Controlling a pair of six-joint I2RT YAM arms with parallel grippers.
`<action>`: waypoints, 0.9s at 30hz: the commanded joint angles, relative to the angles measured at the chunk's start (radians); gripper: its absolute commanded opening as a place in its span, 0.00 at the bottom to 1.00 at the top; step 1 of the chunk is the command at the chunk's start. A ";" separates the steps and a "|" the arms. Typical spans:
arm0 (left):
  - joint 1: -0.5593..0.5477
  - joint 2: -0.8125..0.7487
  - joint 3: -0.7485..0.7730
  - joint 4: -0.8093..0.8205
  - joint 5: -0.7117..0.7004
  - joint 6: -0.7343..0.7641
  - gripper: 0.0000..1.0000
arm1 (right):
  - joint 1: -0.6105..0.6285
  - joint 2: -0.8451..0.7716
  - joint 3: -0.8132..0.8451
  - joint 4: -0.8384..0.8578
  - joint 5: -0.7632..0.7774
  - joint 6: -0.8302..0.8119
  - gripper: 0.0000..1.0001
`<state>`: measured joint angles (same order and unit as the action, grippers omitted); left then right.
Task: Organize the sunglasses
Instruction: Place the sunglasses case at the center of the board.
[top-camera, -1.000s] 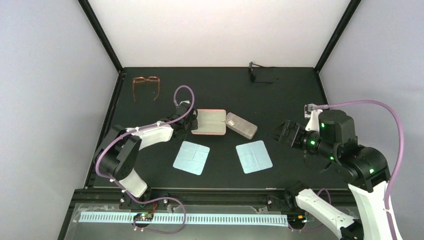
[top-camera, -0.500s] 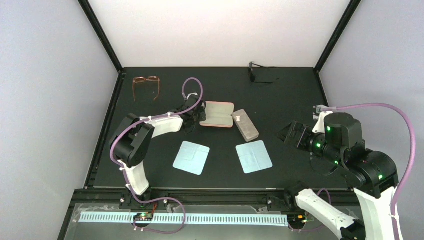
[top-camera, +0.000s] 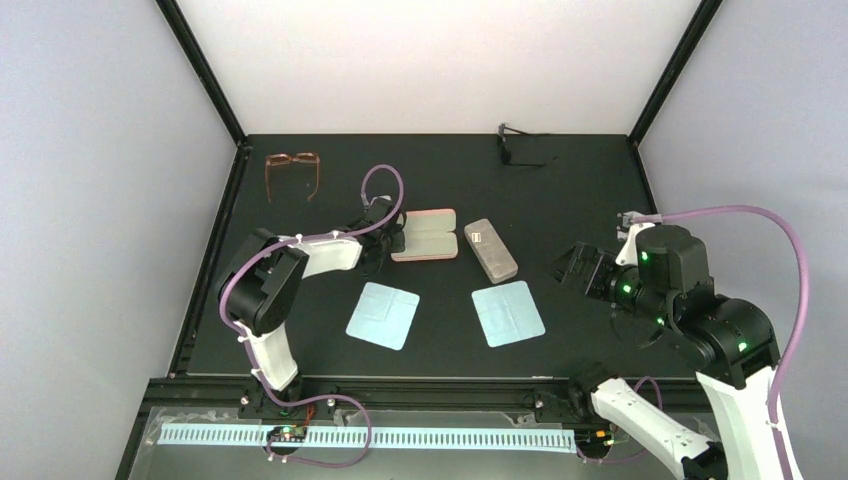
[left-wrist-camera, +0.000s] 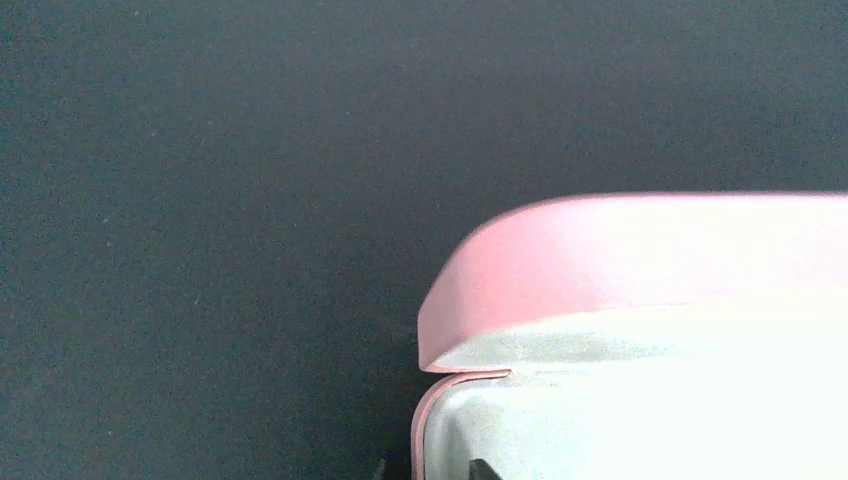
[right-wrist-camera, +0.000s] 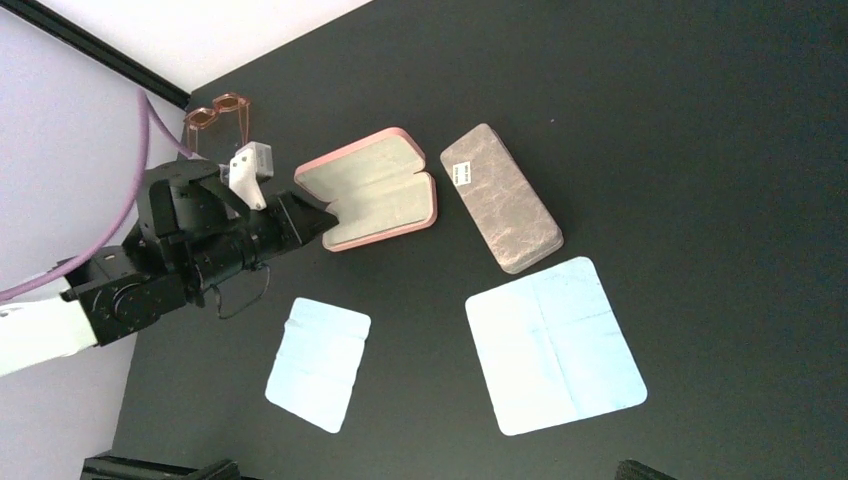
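Note:
The sunglasses (top-camera: 516, 148), thin and black, lie at the table's far edge, away from both arms. The pink case (top-camera: 426, 235) lies open mid-table, its pale lining up (right-wrist-camera: 375, 190). My left gripper (top-camera: 397, 240) is at the case's left end. In the left wrist view its tips straddle the case's lower rim (left-wrist-camera: 418, 425) with small gaps on both sides, so the jaws stand slightly open. My right gripper (top-camera: 572, 267) hovers wide open at the right, holding nothing.
A grey case (top-camera: 490, 250) lies shut just right of the pink one. Two pale blue cloths (top-camera: 383, 315) (top-camera: 508, 313) lie nearer the arms. Amber-framed glasses (top-camera: 292, 172) sit at the back left.
The left gripper, shut on the pink case's rim before, has eased its jaws apart. The case shifted back and right, then slightly left. The right arm drifted a little.

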<state>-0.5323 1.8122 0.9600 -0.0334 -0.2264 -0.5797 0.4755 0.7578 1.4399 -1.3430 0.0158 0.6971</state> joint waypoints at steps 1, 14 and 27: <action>0.004 -0.049 -0.018 0.032 0.006 0.010 0.26 | -0.005 -0.017 -0.035 0.048 -0.011 0.002 1.00; 0.005 -0.279 0.060 -0.189 0.030 0.075 0.71 | -0.005 -0.024 -0.187 0.114 -0.026 0.015 1.00; 0.042 -0.484 0.011 -0.656 0.181 -0.070 0.82 | -0.003 0.079 -0.332 0.268 -0.008 0.028 0.96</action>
<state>-0.4995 1.4322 1.0599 -0.5125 -0.1463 -0.5659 0.4755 0.8200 1.1400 -1.1530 -0.0128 0.7158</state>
